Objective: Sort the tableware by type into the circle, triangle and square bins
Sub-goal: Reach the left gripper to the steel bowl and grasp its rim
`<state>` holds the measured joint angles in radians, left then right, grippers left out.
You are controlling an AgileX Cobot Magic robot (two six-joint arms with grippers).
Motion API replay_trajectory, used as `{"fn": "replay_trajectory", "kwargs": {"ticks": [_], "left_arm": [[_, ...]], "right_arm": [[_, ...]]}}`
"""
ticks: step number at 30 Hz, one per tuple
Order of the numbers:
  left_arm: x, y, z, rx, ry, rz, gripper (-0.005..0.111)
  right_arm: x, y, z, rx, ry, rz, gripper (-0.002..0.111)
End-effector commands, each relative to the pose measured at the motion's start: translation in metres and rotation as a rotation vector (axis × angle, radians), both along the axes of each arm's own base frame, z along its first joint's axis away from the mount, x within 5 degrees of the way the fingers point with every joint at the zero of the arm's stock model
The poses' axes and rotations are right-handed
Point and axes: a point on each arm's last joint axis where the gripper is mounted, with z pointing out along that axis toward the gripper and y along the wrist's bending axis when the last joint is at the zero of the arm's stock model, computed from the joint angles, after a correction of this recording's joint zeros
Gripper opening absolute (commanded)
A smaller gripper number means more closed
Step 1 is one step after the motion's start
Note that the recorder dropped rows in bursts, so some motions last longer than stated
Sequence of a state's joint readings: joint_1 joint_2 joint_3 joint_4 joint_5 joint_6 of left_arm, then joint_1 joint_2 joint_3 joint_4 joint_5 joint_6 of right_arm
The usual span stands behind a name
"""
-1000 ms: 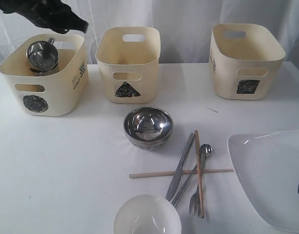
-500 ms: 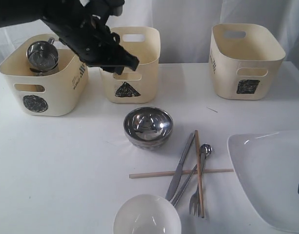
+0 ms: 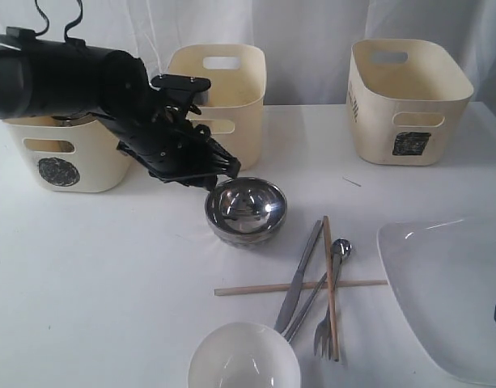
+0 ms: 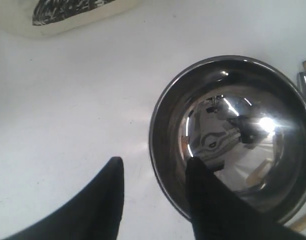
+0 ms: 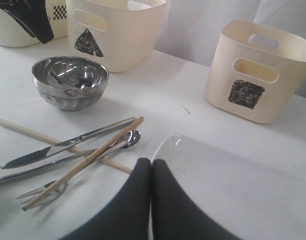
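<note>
My left gripper (image 3: 225, 171) is open above the back-left rim of the steel bowl (image 3: 246, 210). In the left wrist view its jaws (image 4: 153, 163) straddle the bowl's rim (image 4: 160, 165), one finger over the inside and one over the table outside. My right gripper (image 5: 152, 163) is shut and empty, its tips over the edge of the big white plate (image 5: 232, 190). A knife (image 3: 300, 271), spoon (image 3: 337, 250), fork (image 3: 322, 335) and two crossed chopsticks (image 3: 329, 275) lie between the steel bowl and the plate (image 3: 450, 291). The white bowl (image 3: 243, 360) sits at the front edge.
Three cream tubs stand along the back: the circle bin (image 3: 86, 170) at left, half hidden by my left arm, the triangle bin (image 3: 223, 73) in the middle, and the square bin (image 3: 405, 101) at right. White curtain hangs behind.
My left arm has swung from above the circle bin down and right to above the steel bowl's rim, jaws still open. The right gripper has not moved.
</note>
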<state>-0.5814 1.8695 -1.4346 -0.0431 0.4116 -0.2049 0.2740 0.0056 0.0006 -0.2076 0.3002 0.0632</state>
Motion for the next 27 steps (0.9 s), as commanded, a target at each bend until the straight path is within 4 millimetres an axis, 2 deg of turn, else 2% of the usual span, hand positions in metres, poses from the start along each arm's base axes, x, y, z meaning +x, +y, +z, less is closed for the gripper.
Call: {"fn": "replay_trajectory", "kwargs": {"ticks": [1, 8, 19, 22, 25, 27], "left_arm": [[0.000, -0.004, -0.008, -0.042, 0.029, 0.022, 0.047], [0.008, -0.009, -0.030, -0.045, 0.032, 0.034, 0.060], [0.021, -0.018, -0.076, -0.055, 0.067, 0.072, 0.060], [0.022, -0.018, -0.085, -0.044, 0.082, 0.074, 0.052], [0.020, -0.018, -0.089, -0.026, 0.101, 0.067, 0.034], [0.021, -0.016, -0.090, -0.012, 0.100, 0.061, 0.017]], "right_arm": [[0.000, 0.000, 0.001, 0.003, -0.015, 0.006, 0.000], [0.000, 0.000, 0.001, 0.003, -0.015, 0.006, 0.000], [0.000, 0.000, 0.001, 0.003, -0.015, 0.006, 0.000], [0.000, 0.000, 0.001, 0.003, -0.015, 0.006, 0.000], [0.000, 0.000, 0.001, 0.003, -0.015, 0.006, 0.000], [0.000, 0.000, 0.001, 0.003, -0.015, 0.006, 0.000]]}}
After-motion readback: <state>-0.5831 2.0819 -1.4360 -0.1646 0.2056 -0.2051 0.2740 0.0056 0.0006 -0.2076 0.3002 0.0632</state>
